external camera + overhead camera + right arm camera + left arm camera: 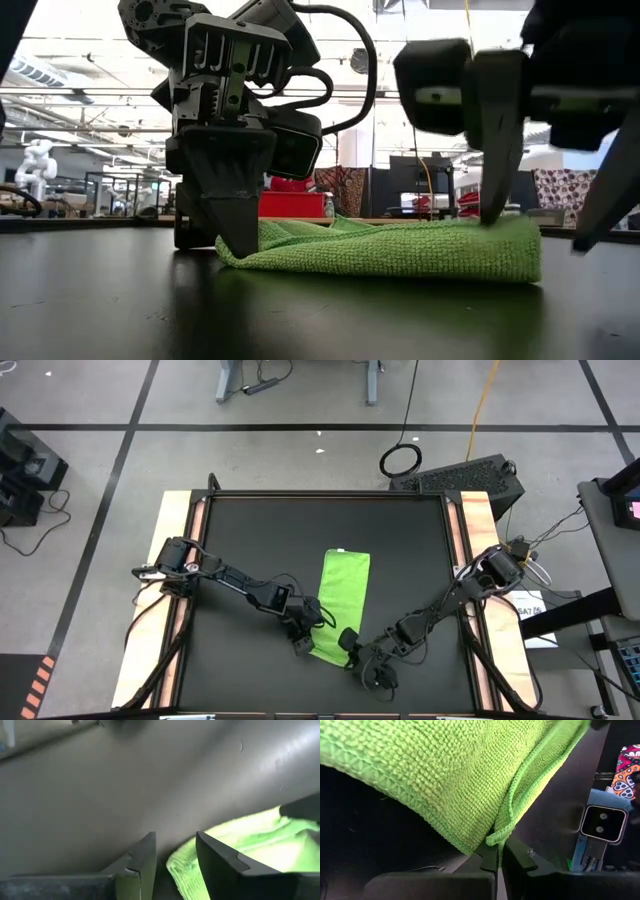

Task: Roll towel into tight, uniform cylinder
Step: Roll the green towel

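1. Black mat (pixel 240 530) carries the towel (pixel 343 600), lying flat mid-table.
2. My left gripper (pixel 303 643) is pinched shut on its near-left corner.
3. My right gripper (pixel 349 647) straddles the near-right edge, half open, holding nothing yet.
4. Rolling hasn't started; next I close right, then turn the edge evenly.

The towel (pixel 343 598) was bright lime green, plain, with a fine nubbly weave. It lay on a black mat (pixel 250 530). The desk (pixel 172 525) showed pale wood at its edges. Both tools were dark, the left tool (pixel 238 240) and the right tool (pixel 175 865).
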Robot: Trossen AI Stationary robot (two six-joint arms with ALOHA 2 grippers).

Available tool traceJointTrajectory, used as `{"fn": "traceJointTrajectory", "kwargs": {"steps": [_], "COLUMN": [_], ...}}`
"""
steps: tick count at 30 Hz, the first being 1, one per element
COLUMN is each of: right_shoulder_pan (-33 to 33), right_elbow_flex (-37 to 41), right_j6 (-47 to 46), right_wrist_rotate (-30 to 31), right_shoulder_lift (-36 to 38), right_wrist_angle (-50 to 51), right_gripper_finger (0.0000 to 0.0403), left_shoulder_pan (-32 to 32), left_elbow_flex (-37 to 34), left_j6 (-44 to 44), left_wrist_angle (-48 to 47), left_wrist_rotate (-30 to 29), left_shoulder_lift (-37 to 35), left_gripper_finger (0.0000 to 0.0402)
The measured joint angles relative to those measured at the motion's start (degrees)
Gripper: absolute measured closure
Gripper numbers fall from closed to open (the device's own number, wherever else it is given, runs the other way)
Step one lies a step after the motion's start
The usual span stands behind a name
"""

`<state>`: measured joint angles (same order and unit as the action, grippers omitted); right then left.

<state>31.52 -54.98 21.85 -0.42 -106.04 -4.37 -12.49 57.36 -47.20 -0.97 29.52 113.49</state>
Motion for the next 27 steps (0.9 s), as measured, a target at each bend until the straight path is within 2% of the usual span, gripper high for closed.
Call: {"fn": "traceJointTrajectory", "kwargs": {"steps": [7, 15, 20, 23, 27], "right_shoulder_pan": [-0.44, -0.33, -0.56, -0.78, -0.78], "right_elbow_flex": [0.01, -0.05, -0.05, -0.05, -0.05], "right_j6": [-1.85, -3.57, -8.23, -12.61, -18.05], "right_wrist_rotate": [-1.03, 6.85, 9.99, 11.12, 11.50], "right_shoulder_lift": [-2.81, -3.04, -3.08, -3.10, -3.15], "right_wrist_angle": [-0.91, -0.82, -0.34, 0.05, 0.19], "right_gripper_finger": [0.0273, 0.0273, 0.0278, 0.0302, 0.0368], "left_shoulder_pan": [0.00, 0.00, 0.04, 0.04, 0.04], "left_elbow_flex": [0.00, 0.00, 0.00, 0.00, 0.00], "left_j6": [0.04, 0.08, 0.11, 0.11, 0.69], "left_wrist_angle": [0.11, 0.22, 0.24, 0.24, 0.21], "left_wrist_rotate": [0.06, 0.28, 0.55, 0.70, 0.84], "left_shoulder_lift": [0.00, 0.00, 0.00, 0.00, 0.00], "left_gripper_finger": [0.0389, 0.0389, 0.0389, 0.0389, 0.0389]}}
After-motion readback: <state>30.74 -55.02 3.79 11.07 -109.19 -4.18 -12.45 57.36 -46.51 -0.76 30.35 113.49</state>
